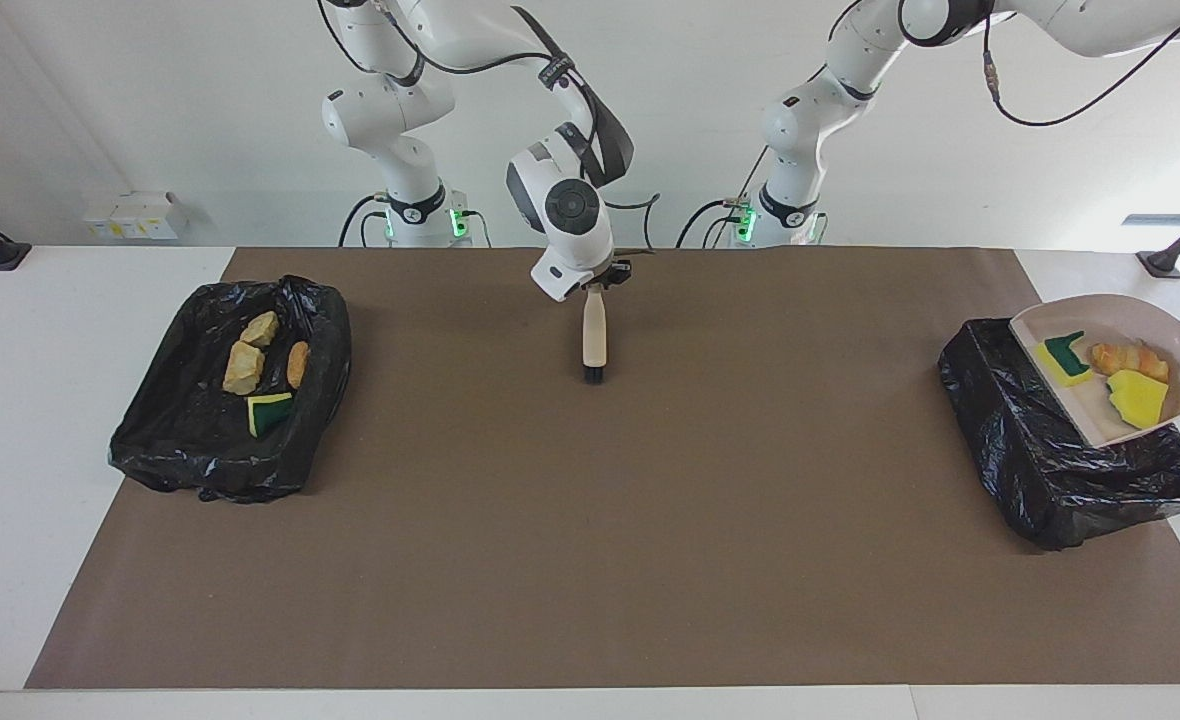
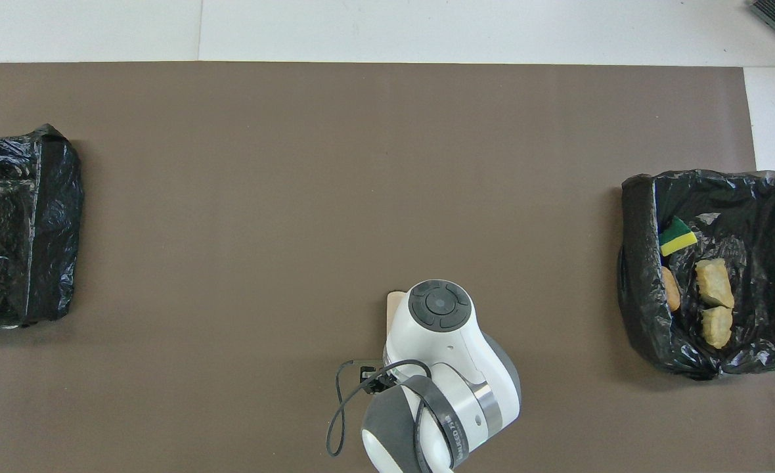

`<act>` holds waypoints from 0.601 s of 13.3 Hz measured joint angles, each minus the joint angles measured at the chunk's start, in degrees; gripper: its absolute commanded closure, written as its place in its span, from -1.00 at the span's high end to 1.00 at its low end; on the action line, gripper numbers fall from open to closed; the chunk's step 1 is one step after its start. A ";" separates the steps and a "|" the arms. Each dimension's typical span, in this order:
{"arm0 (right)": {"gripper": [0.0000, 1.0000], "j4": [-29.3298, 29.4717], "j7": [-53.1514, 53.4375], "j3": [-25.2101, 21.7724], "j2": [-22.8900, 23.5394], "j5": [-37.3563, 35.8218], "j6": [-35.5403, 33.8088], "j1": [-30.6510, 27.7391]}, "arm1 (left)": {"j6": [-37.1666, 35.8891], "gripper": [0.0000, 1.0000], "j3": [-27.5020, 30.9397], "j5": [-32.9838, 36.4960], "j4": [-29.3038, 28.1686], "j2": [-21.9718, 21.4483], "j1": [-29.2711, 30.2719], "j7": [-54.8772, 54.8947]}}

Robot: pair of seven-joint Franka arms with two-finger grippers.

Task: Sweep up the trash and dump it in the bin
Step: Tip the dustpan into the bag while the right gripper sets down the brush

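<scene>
My right gripper is opening to let go of a beige-handled brush. The brush lies on the brown mat, mid-table near the robots. A beige dustpan is held tilted over the black-bagged bin at the left arm's end. It carries three trash scraps: a green-backed sponge piece, a bread-like chunk and a yellow sponge piece. Its handle runs out of the view, and my left gripper is out of view. Several scraps lie in the other bin.
The brown mat covers most of the white table. In the overhead view, the bin with scraps is at the right arm's end, the other bin at the left arm's end, and the right arm's wrist covers the brush.
</scene>
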 measured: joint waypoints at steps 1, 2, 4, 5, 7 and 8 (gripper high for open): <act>1.00 0.03 0.00 -0.08 0.03 0.08 0.27 -0.04 | 0.45 -1.00 -0.04 3.04 -0.09 0.20 -0.66 -1.57; 1.00 0.12 0.00 -0.23 0.08 0.08 1.03 -0.11 | 0.48 -1.00 -0.15 5.97 -0.39 0.38 -1.42 -3.96; 1.00 0.22 0.00 -0.66 0.14 -0.13 4.47 -0.69 | 0.47 -1.00 -0.25 12.80 -2.35 0.46 -4.39 -10.45; 1.00 0.42 0.00 -0.78 0.15 -1.14 6.03 -1.53 | 0.49 -1.00 -0.33 16.51 -3.53 0.41 -5.82 -12.63; 1.00 1.53 0.00 -0.90 0.11 -6.35 7.37 -4.91 | 0.75 -1.00 -0.35 23.44 -4.63 0.22 -7.35 -14.04; 1.00 2.35 0.00 -1.00 0.05 -9.56 7.43 -7.01 | 0.91 -1.00 -0.37 27.03 -4.67 0.03 -7.73 -14.54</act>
